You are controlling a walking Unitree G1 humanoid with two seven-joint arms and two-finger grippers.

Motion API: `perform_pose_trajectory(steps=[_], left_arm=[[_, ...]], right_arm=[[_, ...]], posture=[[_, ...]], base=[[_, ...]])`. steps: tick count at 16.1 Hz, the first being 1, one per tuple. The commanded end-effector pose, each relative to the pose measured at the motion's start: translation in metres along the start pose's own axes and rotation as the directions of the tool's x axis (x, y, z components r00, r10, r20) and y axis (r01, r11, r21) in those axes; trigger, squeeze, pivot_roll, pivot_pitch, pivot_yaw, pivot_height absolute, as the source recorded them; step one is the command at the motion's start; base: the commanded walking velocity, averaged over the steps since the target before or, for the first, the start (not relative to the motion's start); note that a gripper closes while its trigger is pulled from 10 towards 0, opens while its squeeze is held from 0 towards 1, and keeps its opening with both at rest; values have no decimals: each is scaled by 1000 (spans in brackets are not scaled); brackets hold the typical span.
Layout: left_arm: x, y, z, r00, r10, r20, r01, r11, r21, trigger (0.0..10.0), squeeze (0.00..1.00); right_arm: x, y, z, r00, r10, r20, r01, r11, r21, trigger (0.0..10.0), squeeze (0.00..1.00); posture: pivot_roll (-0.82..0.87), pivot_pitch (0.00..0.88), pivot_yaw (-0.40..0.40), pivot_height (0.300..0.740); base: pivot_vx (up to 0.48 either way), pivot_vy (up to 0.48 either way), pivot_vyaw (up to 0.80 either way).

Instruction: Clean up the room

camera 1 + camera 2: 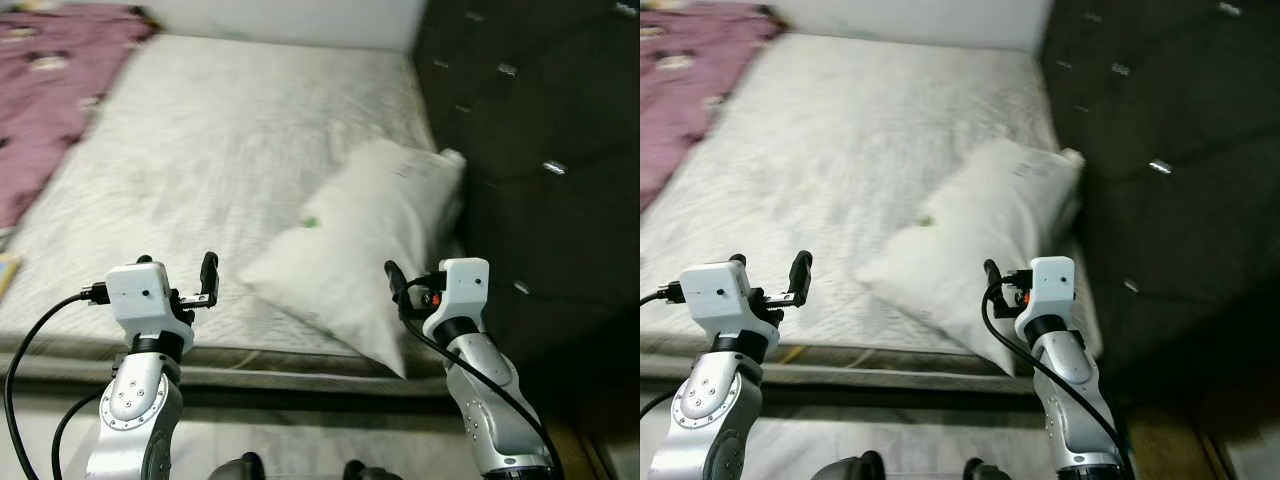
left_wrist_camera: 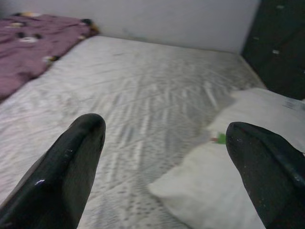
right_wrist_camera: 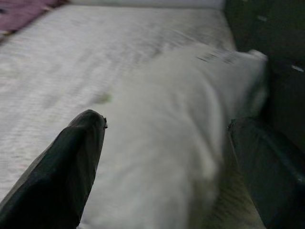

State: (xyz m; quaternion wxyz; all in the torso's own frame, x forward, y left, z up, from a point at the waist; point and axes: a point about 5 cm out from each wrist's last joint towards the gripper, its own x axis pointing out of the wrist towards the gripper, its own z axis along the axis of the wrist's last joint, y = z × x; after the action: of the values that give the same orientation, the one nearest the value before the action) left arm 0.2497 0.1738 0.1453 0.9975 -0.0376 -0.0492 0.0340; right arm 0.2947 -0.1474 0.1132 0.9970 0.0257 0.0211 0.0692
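Note:
A white pillow (image 1: 370, 240) lies slanted on the right side of the pale mattress (image 1: 220, 130), with one corner near the dark headboard. A small green mark (image 1: 311, 222) shows on its cover. My left gripper (image 1: 180, 278) is raised over the mattress's near edge, left of the pillow. It is open and holds nothing, and in the left wrist view its fingertips (image 2: 81, 138) stand wide apart. My right gripper (image 3: 167, 129) is open too, just short of the pillow's near corner. Its fingers (image 1: 393, 276) point at the pillow without touching it.
A purple blanket (image 1: 50, 90) lies bunched at the far left of the bed. The dark tufted headboard (image 1: 540, 150) runs along the right. A white wall (image 1: 300, 18) stands behind the bed. A yellowish item (image 1: 8, 272) peeks in at the left edge.

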Motion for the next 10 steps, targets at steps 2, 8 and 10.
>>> perform_pose_trajectory(steps=[2,8,10], left_arm=[[-3,4,4,1000,12,25,-12,1000,-8,10000,0],[-8,8,5,998,63,19,-63,998,3,10000,0],[-7,9,2,998,63,-7,-62,997,42,10000,0]], right_arm=[[-4,-5,1,1000,-23,-3,23,1000,7,10000,0],[-5,-4,4,999,-21,24,20,999,38,10000,0],[-5,-2,5,1000,-13,26,12,999,42,10000,0]], posture=[[63,200,-36,740],[66,204,-35,740],[68,216,-35,740]], base=[[0,0,-800],[0,0,-133],[0,0,0]])
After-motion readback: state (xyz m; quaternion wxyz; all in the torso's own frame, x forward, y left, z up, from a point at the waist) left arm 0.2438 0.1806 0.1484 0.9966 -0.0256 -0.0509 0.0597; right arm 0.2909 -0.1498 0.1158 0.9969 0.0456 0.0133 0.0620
